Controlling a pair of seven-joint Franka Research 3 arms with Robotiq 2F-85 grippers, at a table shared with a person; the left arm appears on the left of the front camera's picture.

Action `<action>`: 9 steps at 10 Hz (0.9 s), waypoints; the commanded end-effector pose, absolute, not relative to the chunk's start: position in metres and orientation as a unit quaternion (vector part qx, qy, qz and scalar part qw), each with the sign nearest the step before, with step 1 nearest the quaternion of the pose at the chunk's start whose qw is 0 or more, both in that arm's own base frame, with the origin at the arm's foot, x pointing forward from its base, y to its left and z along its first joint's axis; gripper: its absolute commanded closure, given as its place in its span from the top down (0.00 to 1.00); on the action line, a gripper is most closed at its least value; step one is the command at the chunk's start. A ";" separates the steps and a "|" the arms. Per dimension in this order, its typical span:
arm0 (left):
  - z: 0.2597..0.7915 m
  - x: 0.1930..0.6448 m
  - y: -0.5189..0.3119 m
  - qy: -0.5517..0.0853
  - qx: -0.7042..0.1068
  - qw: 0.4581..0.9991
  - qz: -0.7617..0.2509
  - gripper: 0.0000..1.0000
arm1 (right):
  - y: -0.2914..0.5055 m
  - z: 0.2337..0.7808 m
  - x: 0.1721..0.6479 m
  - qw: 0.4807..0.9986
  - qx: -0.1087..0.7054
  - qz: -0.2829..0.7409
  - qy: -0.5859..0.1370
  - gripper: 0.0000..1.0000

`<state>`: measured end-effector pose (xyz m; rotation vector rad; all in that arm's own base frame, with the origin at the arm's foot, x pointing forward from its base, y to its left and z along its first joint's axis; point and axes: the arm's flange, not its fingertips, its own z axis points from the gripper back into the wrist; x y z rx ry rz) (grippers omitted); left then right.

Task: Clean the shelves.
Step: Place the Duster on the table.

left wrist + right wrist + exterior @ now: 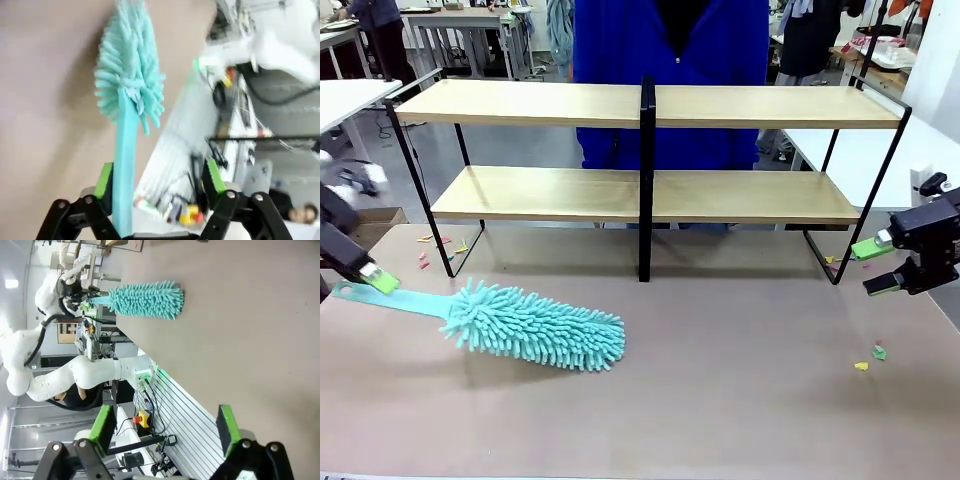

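left claw (375, 280) above table edge, wide around duster (535, 327) handle; right claw (875, 268) wide, empty.

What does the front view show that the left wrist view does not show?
The front view alone takes in the shelves, a two-tier rack of four wooden boards in a black frame, the right gripper with its jaws apart, and small coloured scraps on the table. The left wrist view alone shows how the left gripper stands: wide open, with the flat handle lying against one finger and the other finger well clear. Both views share the teal duster over the brown table, with its handle reaching to the left gripper.
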<state>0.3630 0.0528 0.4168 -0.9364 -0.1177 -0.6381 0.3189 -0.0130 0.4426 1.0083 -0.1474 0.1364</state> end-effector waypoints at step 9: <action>0.467 0.335 0.091 -0.404 -0.511 0.748 -0.131 1.00 | -0.014 0.460 0.315 0.856 0.504 0.074 -0.090 1.00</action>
